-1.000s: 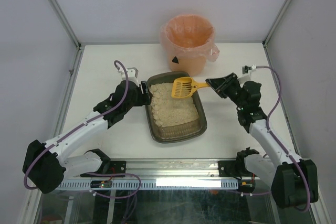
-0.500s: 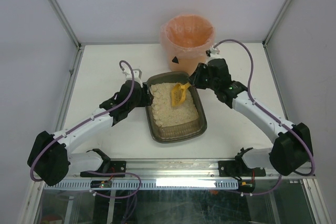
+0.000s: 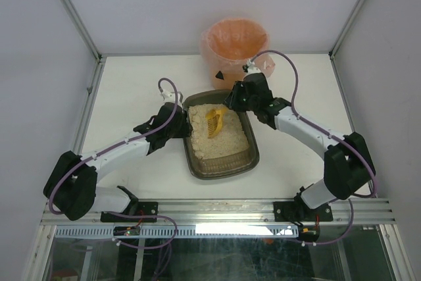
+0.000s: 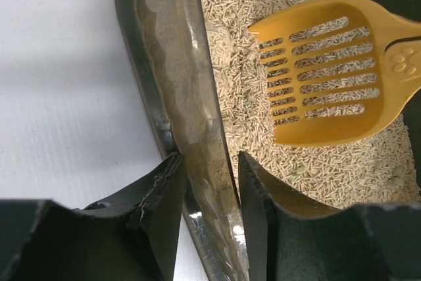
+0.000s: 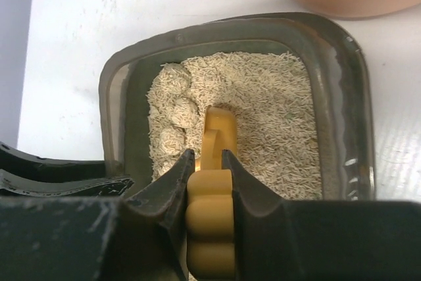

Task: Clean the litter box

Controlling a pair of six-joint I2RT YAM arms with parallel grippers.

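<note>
1. On the left half of the white surface [image 3: 131, 90], the left gripper [image 4: 209, 162] is grasping the left wall of the litter box, with one finger outside and one inside.
2. At centre, the litter box [image 3: 227, 169] is sitting flat on the surface, its long sides running front to back. Beige litter [image 3: 227, 139] is covering its far and middle parts.
3. Along the left wall, rounded lumps [image 5: 184, 111] of litter are lying in a row.
4. Just right of them, a yellow slotted scoop [image 3: 212, 122] is tilting blade-down, its tip touching the litter.
5. The right gripper [image 5: 207, 159] is clenching the scoop's handle.
6. Just behind the box's far end, a round pink-lined bin [image 3: 235, 47] is standing upright.
</note>
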